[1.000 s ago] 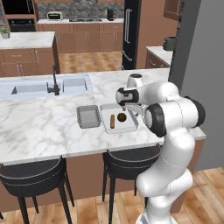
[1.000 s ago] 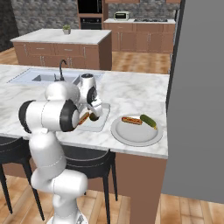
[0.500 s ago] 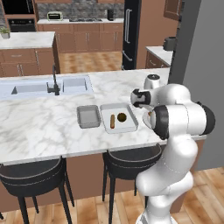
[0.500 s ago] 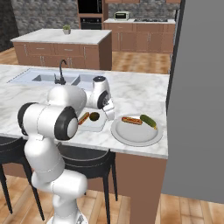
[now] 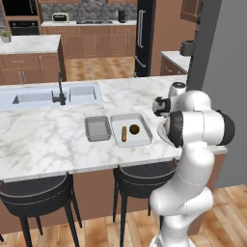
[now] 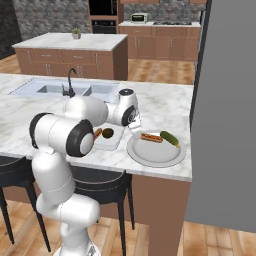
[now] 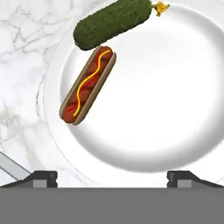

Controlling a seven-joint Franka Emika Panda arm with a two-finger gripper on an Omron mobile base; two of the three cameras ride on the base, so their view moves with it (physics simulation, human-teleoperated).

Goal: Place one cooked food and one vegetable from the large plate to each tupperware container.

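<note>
Two items lie on the large plate (image 7: 175, 109): a hot dog (image 7: 87, 85) and a cucumber (image 7: 114, 22), just beside each other, the cucumber's end at or very near the bun; the plate rests on the marble counter (image 5: 43, 140) to the right of both tupperware containers. The gripper (image 7: 112, 177) hovers above the plate with fingertips (image 7: 41, 177) spread wide and nothing between them.

Handling, as a judgement: the hot dog is likely light and soft; grip across the bun at mid-length, since too hard a squeeze may deform it. The cucumber is probably firmer, round and prone to roll; take it across its middle.

View differences: the hand view gives the mustard line and the cucumber's stem end; the left base view shows the larger tray (image 5: 131, 129) already holding two items and the smaller tray (image 5: 97, 128) holding nothing; the right base view shows the plate (image 6: 156, 152) near the counter edge, with the gripper (image 6: 134, 120) over its left rim.
</note>
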